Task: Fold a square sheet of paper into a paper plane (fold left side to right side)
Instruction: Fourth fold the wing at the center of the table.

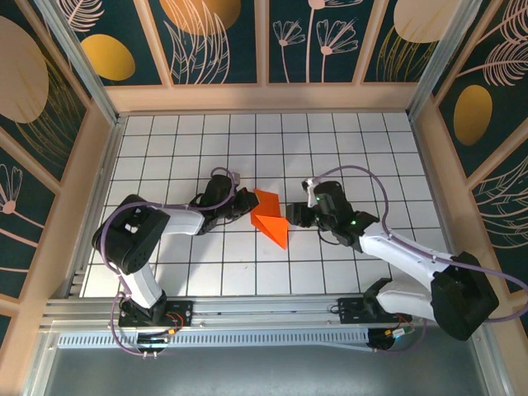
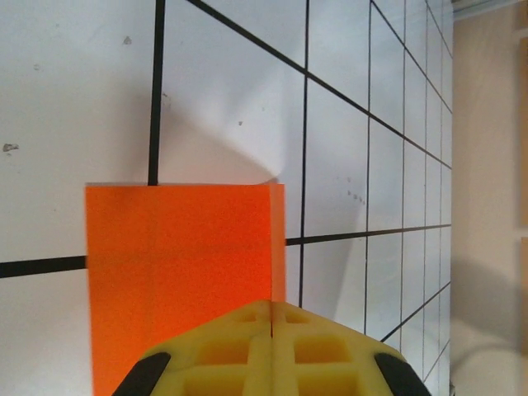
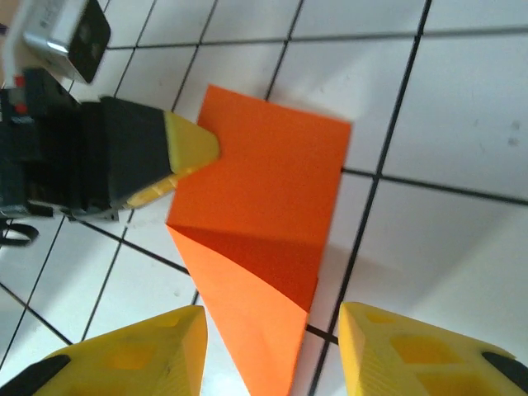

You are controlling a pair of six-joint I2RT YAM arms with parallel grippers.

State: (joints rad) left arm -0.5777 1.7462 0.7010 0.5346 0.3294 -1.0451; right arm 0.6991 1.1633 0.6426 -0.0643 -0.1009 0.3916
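Lying on the gridded table (image 1: 165,140) between the two arms, the folded orange sheet of paper (image 1: 271,221) is pinched at its left edge by the closed left gripper (image 2: 271,307). The right gripper (image 3: 272,322) is held open, its fingers spread to the right of the sheet.

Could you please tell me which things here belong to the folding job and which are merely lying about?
Part of the job:
- folded orange paper
- left gripper, shut on the paper's edge
- right gripper, open, fingers to the right of the paper

Just surroundings:
- white gridded table
- patterned wall panels
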